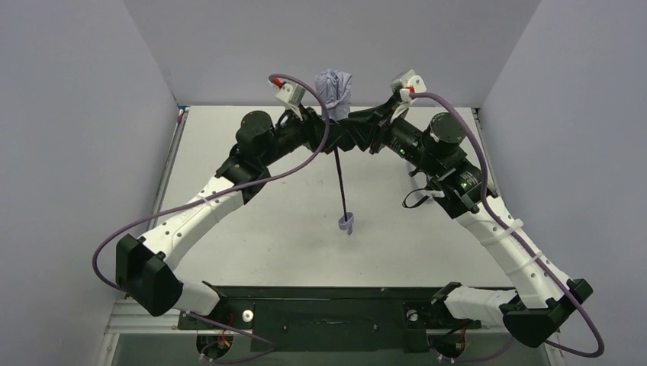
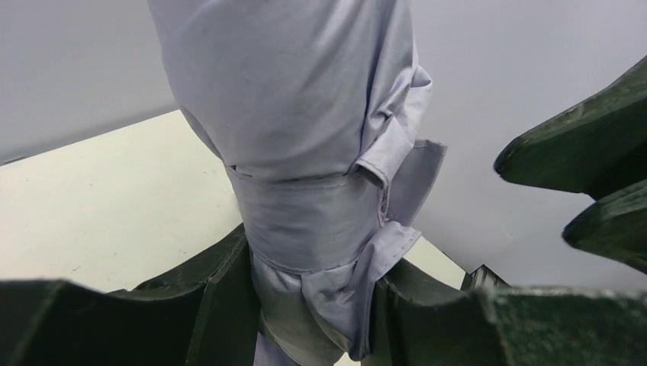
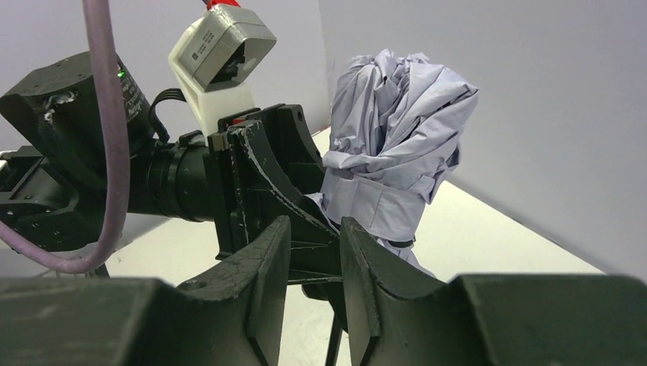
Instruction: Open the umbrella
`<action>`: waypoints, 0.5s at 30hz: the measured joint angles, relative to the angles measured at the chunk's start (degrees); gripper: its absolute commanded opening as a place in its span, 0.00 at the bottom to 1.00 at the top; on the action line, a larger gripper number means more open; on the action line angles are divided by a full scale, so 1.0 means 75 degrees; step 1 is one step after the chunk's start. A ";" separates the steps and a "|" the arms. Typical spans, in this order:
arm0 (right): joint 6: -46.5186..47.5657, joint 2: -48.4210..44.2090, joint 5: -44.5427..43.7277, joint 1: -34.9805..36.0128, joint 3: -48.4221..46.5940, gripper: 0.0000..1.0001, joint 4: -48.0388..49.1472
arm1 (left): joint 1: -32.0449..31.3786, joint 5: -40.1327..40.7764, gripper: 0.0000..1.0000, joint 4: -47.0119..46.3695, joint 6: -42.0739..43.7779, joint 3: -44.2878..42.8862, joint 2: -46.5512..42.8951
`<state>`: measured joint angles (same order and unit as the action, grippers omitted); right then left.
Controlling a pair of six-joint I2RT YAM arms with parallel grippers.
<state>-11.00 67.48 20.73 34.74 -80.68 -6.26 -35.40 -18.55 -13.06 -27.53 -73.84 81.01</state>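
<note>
Lavender fabric of the folded umbrella is clamped between the jaws of the left gripper, with the bundle bulging above them. Its thin black shaft is seen through the narrow gap of the right gripper; whether it is pinched there cannot be told. The handle hangs below both jaws.

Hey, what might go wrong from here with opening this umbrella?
The left gripper pinches only soft fabric of the umbrella, so it may slip down. The closure strap looks fastened; forcing it open could tear fabric. The right gripper sits close to the left; they might collide.
</note>
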 measured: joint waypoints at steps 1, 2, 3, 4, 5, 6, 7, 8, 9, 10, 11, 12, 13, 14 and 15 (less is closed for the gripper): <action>0.0012 0.0015 -0.0090 0.0067 0.0000 0.26 -0.0050 | -0.0020 0.0017 0.00 0.0003 0.0029 0.0003 -0.0015; 0.0017 0.0029 -0.0166 0.0119 0.0000 0.26 -0.0067 | -0.0023 0.0023 0.00 0.0000 0.0061 0.0003 -0.0029; 0.0023 0.0050 -0.0265 0.0172 0.0000 0.26 -0.0076 | -0.0029 0.0026 0.00 0.0000 0.0096 0.0006 -0.0044; 0.0035 0.0070 -0.0358 0.0210 0.0000 0.26 -0.0090 | -0.0041 0.0026 0.00 0.0000 0.0122 0.0015 -0.0055; 0.0041 0.0096 -0.0452 0.0245 0.0000 0.26 -0.0099 | -0.0055 0.0029 0.00 0.0000 0.0157 0.0015 -0.0067; 0.0044 0.0128 -0.0539 0.0280 0.0000 0.26 -0.0099 | -0.0067 0.0044 0.00 0.0000 0.0189 0.0017 -0.0073; 0.0041 0.0163 -0.0609 0.0291 0.0000 0.26 -0.0102 | -0.0079 0.0047 0.00 0.0003 0.0236 0.0020 -0.0087; 0.0041 0.0192 -0.0688 0.0312 0.0000 0.26 -0.0096 | -0.0099 0.0050 0.00 0.0003 0.0289 0.0026 -0.0096; 0.0038 0.0233 -0.0746 0.0332 -0.0003 0.26 -0.0099 | -0.0128 0.0052 0.00 0.0009 0.0350 0.0029 -0.0105; 0.0035 0.0262 -0.0801 0.0332 0.0000 0.26 -0.0099 | -0.0152 0.0052 0.00 0.0009 0.0391 0.0029 -0.0111; 0.0032 0.0300 -0.0866 0.0332 -0.0003 0.26 -0.0096 | -0.0189 0.0058 0.00 0.0015 0.0460 0.0029 -0.0117; 0.0017 0.0335 -0.0930 0.0332 -0.0003 0.26 -0.0099 | -0.0224 0.0064 0.00 0.0020 0.0527 0.0029 -0.0128; 0.0006 0.0358 -0.0968 0.0332 0.0000 0.26 -0.0099 | -0.0262 0.0102 0.00 0.0050 0.0606 0.0029 -0.0137; -0.0017 0.0373 -0.1003 0.0338 0.0000 0.26 -0.0105 | -0.0289 0.0163 0.00 0.0085 0.0682 0.0029 -0.0146; -0.0026 0.0373 -0.1049 0.0350 0.0000 0.26 -0.0102 | -0.0303 0.0201 0.00 0.0105 0.0758 0.0029 -0.0149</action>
<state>-11.20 70.28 12.86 37.36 -80.68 -7.03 -37.67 -17.04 -12.27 -21.85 -73.63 79.90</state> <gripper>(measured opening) 0.261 0.370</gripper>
